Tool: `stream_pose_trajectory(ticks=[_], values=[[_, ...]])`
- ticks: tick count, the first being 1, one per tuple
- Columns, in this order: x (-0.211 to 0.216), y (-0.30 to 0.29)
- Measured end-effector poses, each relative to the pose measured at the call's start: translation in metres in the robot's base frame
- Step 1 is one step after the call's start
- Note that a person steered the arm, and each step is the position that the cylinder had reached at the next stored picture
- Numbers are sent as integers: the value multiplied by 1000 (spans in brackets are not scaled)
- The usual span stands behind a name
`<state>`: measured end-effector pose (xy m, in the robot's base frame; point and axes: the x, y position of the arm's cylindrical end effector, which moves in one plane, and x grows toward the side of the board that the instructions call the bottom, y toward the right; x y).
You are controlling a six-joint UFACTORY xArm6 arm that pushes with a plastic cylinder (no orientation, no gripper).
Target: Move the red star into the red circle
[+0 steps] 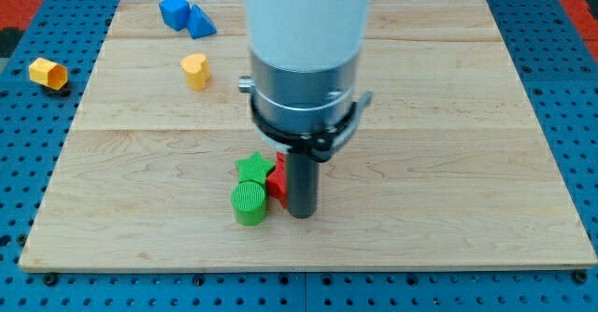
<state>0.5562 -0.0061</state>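
Observation:
About half of a red star block [277,179] shows beside my rod; its points can be made out, and a bit of a second red block is visible just behind it. My tip [301,213] stands just right of the red star, touching or nearly touching it. A green star [254,169] lies directly left of the red star, and a green cylinder [249,204] sits below the green star, left of my tip. The arm's white and grey body hides the board above the rod.
A yellow heart block [194,71] lies at the upper left of the wooden board [448,163]. Two blue blocks [185,16] sit together near the board's top left corner. A yellow hexagonal block [48,73] lies off the board on the blue pegboard.

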Motion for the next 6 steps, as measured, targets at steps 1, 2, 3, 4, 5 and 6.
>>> stream_pose_trajectory(ticks=[1,2,3,4,5,6], values=[[23,0],[20,-15],[-1,1],[-35,-16],[-60,-14],[-104,-14]])
